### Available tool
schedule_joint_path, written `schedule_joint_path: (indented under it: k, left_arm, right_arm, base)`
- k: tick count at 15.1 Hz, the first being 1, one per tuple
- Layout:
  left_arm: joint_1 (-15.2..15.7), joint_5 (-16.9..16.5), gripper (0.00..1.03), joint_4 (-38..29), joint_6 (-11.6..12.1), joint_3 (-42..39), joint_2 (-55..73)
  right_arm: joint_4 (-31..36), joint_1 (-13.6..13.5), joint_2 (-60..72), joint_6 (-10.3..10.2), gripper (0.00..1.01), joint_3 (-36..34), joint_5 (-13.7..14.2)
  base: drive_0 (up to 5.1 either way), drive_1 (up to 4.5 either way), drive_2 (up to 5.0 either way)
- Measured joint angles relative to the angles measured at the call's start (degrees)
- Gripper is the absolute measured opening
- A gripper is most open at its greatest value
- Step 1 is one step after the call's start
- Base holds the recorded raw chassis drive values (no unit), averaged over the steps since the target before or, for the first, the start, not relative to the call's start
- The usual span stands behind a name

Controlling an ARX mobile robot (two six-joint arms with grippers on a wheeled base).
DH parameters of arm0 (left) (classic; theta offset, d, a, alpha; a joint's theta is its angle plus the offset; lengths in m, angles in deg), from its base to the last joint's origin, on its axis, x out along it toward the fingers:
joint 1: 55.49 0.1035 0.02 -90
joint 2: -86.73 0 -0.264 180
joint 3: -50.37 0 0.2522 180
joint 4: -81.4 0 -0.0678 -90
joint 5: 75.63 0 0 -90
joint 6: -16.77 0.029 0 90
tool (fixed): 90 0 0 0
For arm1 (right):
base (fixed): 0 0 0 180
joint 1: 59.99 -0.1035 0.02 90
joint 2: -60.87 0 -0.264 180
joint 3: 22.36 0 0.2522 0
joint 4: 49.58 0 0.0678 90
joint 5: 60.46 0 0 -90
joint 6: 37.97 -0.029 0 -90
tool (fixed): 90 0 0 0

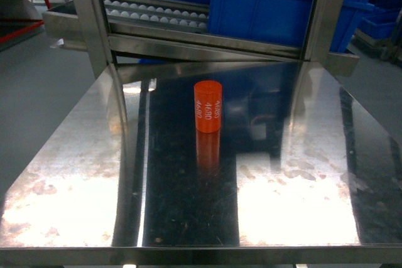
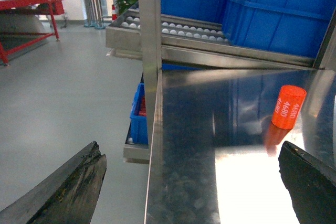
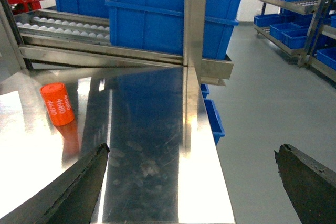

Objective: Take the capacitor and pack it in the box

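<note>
The capacitor [image 1: 208, 106] is a short bright orange cylinder standing upright on the steel table [image 1: 295, 186], near its middle toward the far edge. White "4680" lettering runs down its side. Nothing touches it.

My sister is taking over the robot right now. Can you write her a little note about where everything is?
Left gripper: open, empty, held back at the table's left edge.
Right gripper: open, empty, at the table's right edge.
The orange capacitor stands upright, marked 4680, alone near the middle of the shiny steel table, nothing touching it.
Blue bins sit on the roller rack behind the table.
The box is not in any view.
Done: nothing yet.
Left: grasp the capacitor, find the box, put it inside.
</note>
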Motion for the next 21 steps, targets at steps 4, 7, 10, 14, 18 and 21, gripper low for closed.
schedule_joint_path:
  k: [4,7,10,14,18,21]
  left_arm:
    - [0.0,0.02,0.98,-0.2,0.0,0.0,0.0]
    - [0.0,0.02,0.98,-0.22,0.0,0.0,0.0]
    - [0.0,0.0,0.98,-0.22,0.0,0.0,0.0]
    - [-5.75,7.67,0.98,-13.68,0.48,2.14,22.14]
    - [-17.86,7.58,0.98,-52.28,2.4,20.87,75.63]
    - [-23.1,8.11,0.98,-49.37,1.38,37.64,101.39]
  right_arm:
    - [0.09,0.0,0.0,0.0,0.98,0.0,0.04]
    - [0.07,0.0,0.0,0.0,0.98,0.0,0.04]
    - [0.07,0.0,0.0,0.0,0.98,0.0,0.02]
    - [0.13,0.0,0.0,0.0,0.98,0.0,0.02]
    - [0.07,0.0,0.0,0.0,0.98,0.0,0.04]
    - [0.07,0.0,0.0,0.0,0.98,0.0,0.02]
  base:
    - [0.0,0.0,0.0]
    - [0.0,0.0,0.0]
    - [0.0,0.0,0.0]
    - [0.0,0.0,0.0]
    - [0.0,0.0,0.0]
    - [0.0,0.0,0.0]
